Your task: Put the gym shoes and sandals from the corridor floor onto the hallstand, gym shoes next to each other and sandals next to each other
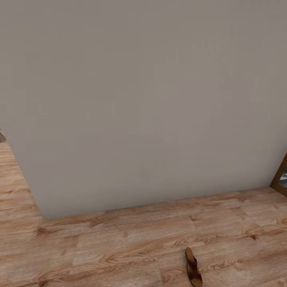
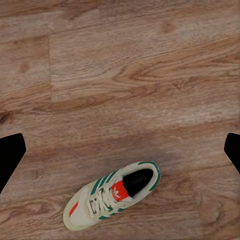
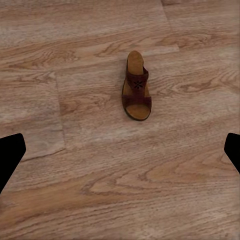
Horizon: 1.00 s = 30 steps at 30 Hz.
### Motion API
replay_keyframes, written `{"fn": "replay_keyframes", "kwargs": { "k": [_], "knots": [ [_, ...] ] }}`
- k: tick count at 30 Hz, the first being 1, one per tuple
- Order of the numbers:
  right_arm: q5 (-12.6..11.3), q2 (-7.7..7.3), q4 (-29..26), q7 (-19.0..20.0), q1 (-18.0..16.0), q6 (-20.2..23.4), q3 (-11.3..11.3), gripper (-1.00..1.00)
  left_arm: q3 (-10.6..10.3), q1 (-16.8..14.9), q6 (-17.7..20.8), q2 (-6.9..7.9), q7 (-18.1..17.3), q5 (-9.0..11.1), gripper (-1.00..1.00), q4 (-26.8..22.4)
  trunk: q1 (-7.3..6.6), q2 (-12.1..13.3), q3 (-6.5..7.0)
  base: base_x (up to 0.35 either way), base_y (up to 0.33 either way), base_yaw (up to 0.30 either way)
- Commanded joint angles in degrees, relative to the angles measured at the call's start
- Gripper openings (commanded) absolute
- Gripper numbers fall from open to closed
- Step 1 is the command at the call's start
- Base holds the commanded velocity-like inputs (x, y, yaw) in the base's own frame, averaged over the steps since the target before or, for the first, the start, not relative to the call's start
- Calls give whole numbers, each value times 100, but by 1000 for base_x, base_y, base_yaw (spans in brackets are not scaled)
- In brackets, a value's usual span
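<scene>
A: Item one, gym shoe. Location?

B: On the corridor floor, lying flat on its sole, seen from the left wrist camera. Off-white upper, green side stripes, red tongue patch, laces tied. It sat apart from the left gripper, whose two dark finger tips showed at opposite edges of that view, spread wide with nothing between them.

A: Handling notes?

B: Judged light, with a soft upper and a stiffer sole. The open collar at the heel looked the best hold: one finger inside, one against the heel wall. Laces were judged a poor hold, likely to slip.

A: Item two, sandal?

B: Also flat on the floor, sole down, dark brown straps with a small flower detail, tan footbed. It showed as well low in the head view, near a plain grey wall. It lay well clear of the right gripper, whose jaws stood released and empty.

A: Handling?

B: Judged very light, thin and somewhat flexible. A pinch across the strap band, or across the sole edges at mid-length, seemed most secure; its low profile would call for the fingers to come close to the floor.

A: Other entries?

B: A wooden frame edge at the right of the head view; what it belonged to could not be told. The second shoe, second sandal and hallstand were not logged.
</scene>
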Motion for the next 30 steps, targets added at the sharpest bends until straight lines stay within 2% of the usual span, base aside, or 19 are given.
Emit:
{"fn": "replay_keyframes", "kwargs": {
  "k": [1, 10, 26, 30],
  "knots": [
    [-3, 1, 3, 2, -3, -18, -5, 100, 0, -4, -19, 1, -1, -2, 100, 4, 0, -3, -6, 2, -1, 0],
    [-12, 5, 2, -1, -3, -22, -6, 100, 8, -4, -19, 3, -1, -2, 100, 1, 0, -3, -6, 36, -26, 62],
    [-12, 9, 10, -31, -3, -19, -23, 100, 24, -4, -13, 12, 15, 107, 100, 1, 0, -3, -6, 6, -5, 268],
    [-12, 9, 11, -36, -3, -22, -28, 100, 108, -4, -10, 10, 16, 120, 100, 1, 0, -3, -6, 0, 0, 278]
  ]
}}
